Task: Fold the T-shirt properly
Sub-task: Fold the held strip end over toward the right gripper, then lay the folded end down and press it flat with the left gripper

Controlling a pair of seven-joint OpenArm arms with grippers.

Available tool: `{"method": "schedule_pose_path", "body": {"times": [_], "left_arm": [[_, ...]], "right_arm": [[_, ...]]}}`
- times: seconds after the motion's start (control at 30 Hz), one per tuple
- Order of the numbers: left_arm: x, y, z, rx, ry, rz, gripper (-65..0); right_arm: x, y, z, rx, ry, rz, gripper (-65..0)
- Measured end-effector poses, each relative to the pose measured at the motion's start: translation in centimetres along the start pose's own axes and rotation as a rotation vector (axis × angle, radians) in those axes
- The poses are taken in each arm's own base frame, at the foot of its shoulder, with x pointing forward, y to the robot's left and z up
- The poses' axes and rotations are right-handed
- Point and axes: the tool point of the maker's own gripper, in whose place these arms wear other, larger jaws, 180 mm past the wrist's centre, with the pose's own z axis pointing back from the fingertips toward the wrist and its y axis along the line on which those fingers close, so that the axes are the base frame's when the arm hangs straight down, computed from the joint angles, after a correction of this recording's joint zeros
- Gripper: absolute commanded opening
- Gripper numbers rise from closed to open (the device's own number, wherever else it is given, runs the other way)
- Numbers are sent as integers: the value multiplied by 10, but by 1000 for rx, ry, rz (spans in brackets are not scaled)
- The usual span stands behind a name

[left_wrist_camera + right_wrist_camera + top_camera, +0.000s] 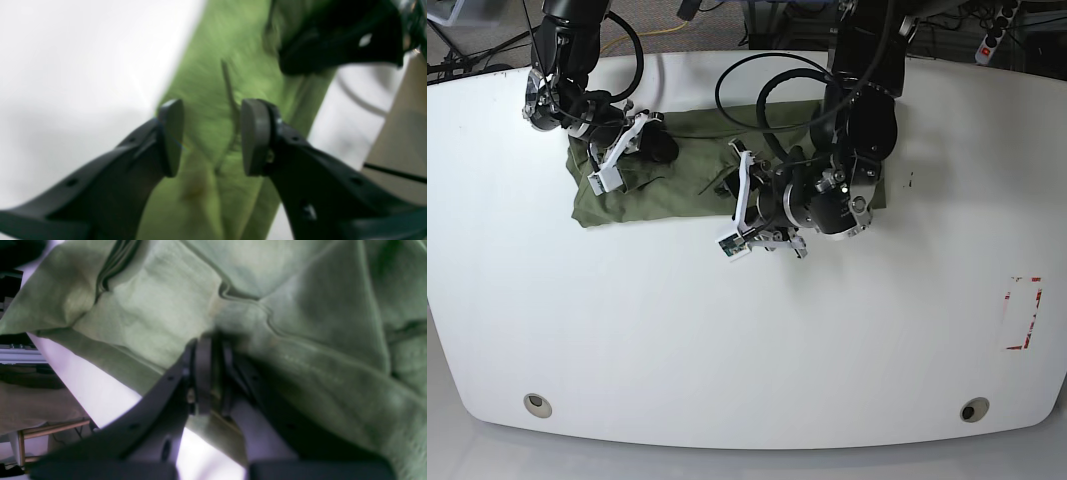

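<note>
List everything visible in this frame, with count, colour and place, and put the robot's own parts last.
T-shirt: one, olive green, folded into a strip at the table's far middle.
Table: one, white, fills the base view; two round holes near its front edge.
Tape mark: one, red, rectangular outline near the table's right edge in the base view.
Cables: several, black, looping over the shirt's far side.
Left gripper: one, dark, open above the shirt, nothing between its pads.
Right gripper: one, dark, shut on a fold of the T-shirt.
</note>
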Motion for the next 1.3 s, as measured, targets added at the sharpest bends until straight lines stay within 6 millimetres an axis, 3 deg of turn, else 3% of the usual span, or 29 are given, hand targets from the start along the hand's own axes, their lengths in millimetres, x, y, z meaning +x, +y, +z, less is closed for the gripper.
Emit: {"method": "schedule_pose_path", "body": {"times": [0.13,0.23,0.37,0.53,0.63,0.77,1.1,1.17,1.3], "left_arm": [[18,5,21,62,-54,-49,-351],[18,2,35,95,-29,-78,-351],[-5,2,46,124,21,-97,-351],[-68,1,50,122,199,-137,-354],[-89,-13,49,81,263,-197,-354],[-100,-23,51,49,284,-236,-356],[-115,-4,61,121,357,-261,-361],[-122,0,62,155,397,-276,-417],[-126,-8,58,146,419,-301,-631]], "right_arm": [[0,0,0,0,2,0,-615],[0,1,0,2,3,1,-615],[0,1,-1,2,3,0,-615],[0,1,-1,2,3,0,-615],[0,1,-1,3,3,0,-615],[0,1,-1,3,2,0,-615],[0,1,-1,3,3,0,-615],[0,1,-1,3,3,0,-615],[0,1,-1,3,3,-1,-615]]}}
